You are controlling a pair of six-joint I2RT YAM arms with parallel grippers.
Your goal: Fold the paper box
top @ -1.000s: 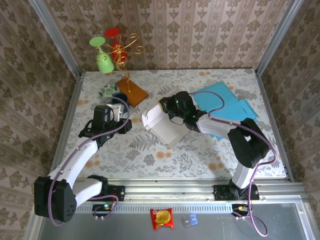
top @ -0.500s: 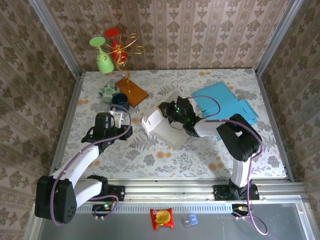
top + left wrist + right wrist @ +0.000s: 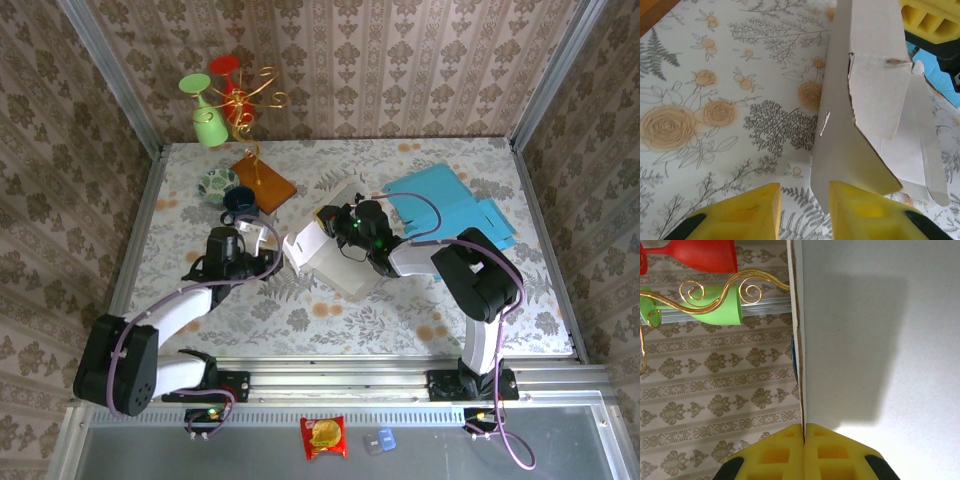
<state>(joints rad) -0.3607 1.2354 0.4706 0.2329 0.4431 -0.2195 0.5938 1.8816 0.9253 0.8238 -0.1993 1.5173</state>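
Pinching an upright panel of the paper box at the centre of the table, the right gripper is fully closed. The left gripper has narrowly parted fingers gripping nothing, at the box's left flap corner.

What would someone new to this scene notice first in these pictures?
The white half-folded paper box at mid-table draws the eye, with the right arm's yellow fingers pinched shut on one panel and the left arm's yellow fingers open at a flap's corner. At the back left stands a gold wire rack hung with a red cup and a green cup, and a bright blue paper sheet lies to the right.
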